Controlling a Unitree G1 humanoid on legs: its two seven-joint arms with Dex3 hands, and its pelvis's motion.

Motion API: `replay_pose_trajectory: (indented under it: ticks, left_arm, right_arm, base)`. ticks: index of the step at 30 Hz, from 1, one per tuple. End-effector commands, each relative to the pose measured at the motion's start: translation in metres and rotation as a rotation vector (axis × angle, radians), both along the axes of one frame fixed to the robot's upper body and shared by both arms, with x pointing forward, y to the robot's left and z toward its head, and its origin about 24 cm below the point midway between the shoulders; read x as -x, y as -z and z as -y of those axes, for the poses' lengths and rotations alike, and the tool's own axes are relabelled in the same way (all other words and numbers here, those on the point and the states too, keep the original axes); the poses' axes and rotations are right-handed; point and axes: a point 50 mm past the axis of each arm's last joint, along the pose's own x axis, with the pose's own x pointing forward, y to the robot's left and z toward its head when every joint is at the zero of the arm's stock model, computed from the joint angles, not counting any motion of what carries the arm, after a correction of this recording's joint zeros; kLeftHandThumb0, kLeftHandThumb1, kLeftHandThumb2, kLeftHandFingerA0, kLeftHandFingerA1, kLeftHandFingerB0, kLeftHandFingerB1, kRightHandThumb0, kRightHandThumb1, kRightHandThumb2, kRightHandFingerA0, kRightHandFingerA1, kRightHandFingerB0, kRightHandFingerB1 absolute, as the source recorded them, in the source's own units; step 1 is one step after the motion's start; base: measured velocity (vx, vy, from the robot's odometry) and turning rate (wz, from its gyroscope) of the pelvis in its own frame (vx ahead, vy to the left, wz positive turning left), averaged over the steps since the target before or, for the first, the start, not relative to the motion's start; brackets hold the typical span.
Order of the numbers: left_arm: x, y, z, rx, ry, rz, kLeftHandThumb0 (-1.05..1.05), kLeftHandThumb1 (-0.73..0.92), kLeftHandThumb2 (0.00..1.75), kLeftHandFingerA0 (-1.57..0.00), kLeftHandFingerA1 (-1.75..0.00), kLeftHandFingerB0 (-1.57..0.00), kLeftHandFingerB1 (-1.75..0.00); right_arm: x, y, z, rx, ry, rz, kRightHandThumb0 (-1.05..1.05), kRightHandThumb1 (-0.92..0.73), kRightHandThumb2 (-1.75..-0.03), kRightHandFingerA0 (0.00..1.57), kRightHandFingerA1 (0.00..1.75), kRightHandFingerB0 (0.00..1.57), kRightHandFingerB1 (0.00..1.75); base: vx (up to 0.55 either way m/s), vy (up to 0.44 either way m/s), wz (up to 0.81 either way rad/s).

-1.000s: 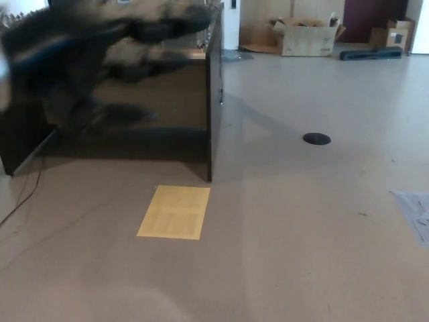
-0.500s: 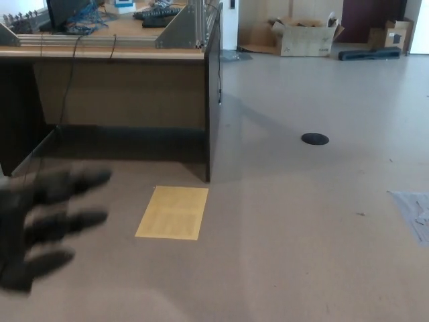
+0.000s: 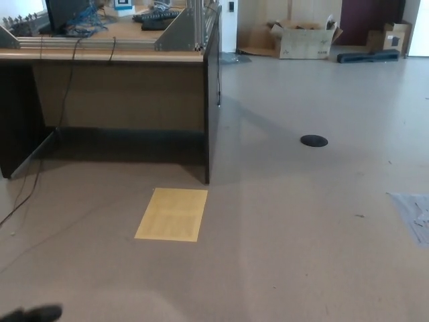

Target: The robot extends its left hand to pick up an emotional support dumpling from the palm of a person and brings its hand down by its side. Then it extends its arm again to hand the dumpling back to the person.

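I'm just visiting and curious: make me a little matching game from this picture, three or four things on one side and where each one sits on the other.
Things:
1. yellow sheet
2. black round disc
3. cardboard box
4. robot's left hand

Places:
a. far end of the room, by the wall
b. bottom left corner of the picture
c. floor just before the desk
d. open floor, right of the desk

Pairs: 1-c, 2-d, 3-a, 4-b

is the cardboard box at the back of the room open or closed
Open. The cardboard box against the far wall has its top flaps folded outward and something pale shows above its rim. What it holds is too small to tell.
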Motion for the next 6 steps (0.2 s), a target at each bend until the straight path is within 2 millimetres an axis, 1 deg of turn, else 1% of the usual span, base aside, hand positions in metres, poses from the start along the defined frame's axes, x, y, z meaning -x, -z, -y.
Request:
replay_pose_trajectory:
  ticks: [1,3,6]
  left_arm:
    - [0.0463,0.0552,-0.0295,-0.347,-0.325,0.083,-0.72,0.74,0.62,-0.26,-0.36,-0.18,-0.27]
    - [0.0455,0.056,-0.0294,-0.374,-0.323,0.07,-0.73,0.72,0.63,-0.27,-0.36,-0.19,-0.28]
    - [0.0457,0.0567,-0.0285,-0.377,-0.319,0.071,-0.72,0.72,0.62,-0.27,-0.36,-0.18,-0.27]
  right_arm:
    - [0.0169,0.0089,0.0096,-0.009,0.059,-0.015,-0.51,-0.59,-0.58,0.76,0.46,0.39,0.33]
    - [0.0163,0.0091,0.0089,-0.012,0.065,-0.016,-0.51,-0.59,-0.58,0.75,0.47,0.4,0.33]
    - [0.0169,0.0093,0.0092,-0.007,0.067,-0.018,-0.52,-0.59,-0.58,0.75,0.46,0.4,0.33]
  base:
    - [0.0,0.0,0.0]
    - [0.0,0.0,0.0]
    - [0.0,0.0,0.0]
